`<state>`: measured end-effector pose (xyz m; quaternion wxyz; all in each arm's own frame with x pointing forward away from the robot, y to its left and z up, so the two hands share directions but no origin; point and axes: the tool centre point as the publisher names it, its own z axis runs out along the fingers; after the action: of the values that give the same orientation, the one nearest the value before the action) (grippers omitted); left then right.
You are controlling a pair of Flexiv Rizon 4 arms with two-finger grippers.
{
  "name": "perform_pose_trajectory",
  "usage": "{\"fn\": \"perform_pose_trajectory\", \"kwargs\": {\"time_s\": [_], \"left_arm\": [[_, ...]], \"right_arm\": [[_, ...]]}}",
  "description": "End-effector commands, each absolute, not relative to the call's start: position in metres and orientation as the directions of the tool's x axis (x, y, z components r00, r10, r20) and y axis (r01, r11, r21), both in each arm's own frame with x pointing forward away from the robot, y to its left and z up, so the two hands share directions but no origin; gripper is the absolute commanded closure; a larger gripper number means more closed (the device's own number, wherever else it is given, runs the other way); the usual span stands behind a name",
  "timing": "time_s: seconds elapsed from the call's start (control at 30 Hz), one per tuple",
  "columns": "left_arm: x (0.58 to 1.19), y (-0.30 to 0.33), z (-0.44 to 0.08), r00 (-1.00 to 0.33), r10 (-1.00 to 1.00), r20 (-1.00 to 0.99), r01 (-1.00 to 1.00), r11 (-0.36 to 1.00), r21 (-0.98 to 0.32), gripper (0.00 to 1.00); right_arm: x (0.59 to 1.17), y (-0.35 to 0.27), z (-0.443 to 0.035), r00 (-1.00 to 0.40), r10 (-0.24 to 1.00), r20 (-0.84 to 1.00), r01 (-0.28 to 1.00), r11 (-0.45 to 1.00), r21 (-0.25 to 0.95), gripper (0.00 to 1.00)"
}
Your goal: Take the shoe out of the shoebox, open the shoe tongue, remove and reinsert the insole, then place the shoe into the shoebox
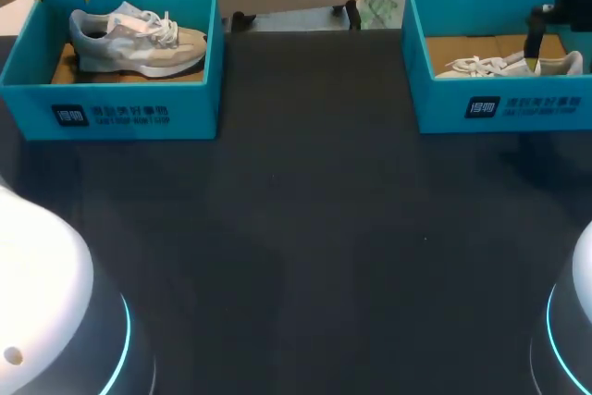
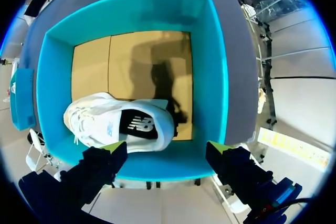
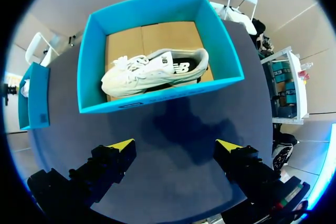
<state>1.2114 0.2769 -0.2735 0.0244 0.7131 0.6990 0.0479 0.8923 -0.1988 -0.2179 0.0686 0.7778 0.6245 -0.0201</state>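
Your left jaws hang spread above the shoebox holding the shoe, seemingly ready to lift it; right jaws spread too.

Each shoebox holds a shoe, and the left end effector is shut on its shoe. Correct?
No. The left shoebox and right shoebox each hold a shoe, but the left end effector is open, not shut on the left shoe. The left wrist view shows its fingers spread with nothing gripped.

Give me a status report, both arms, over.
Left gripper open, empty, above left shoebox. Right gripper open, empty, right shoebox ahead. Left shoe and right shoe lying in their boxes. No obstruction seen.
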Motion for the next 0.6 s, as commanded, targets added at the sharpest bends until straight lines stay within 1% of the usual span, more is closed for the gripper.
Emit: {"fn": "perform_pose_trajectory", "kwargs": {"time_s": [0.03,0.23,0.6], "left_arm": [[1.217,0.279,-0.284,0.024,0.999,0.032,0.996,-0.027,0.091,0.0],[1.217,0.283,-0.297,0.038,0.999,0.024,0.997,-0.039,0.066,0.0],[1.224,0.282,-0.32,0.021,0.999,0.024,0.999,-0.022,0.037,0.0]], "right_arm": [[0.891,-0.199,-0.218,0.22,0.969,-0.116,0.974,-0.211,0.084,0.0],[0.891,-0.199,-0.218,0.22,0.969,-0.116,0.974,-0.211,0.084,0.0],[0.891,-0.199,-0.218,0.22,0.969,-0.116,0.974,-0.211,0.084,0.0]]}}
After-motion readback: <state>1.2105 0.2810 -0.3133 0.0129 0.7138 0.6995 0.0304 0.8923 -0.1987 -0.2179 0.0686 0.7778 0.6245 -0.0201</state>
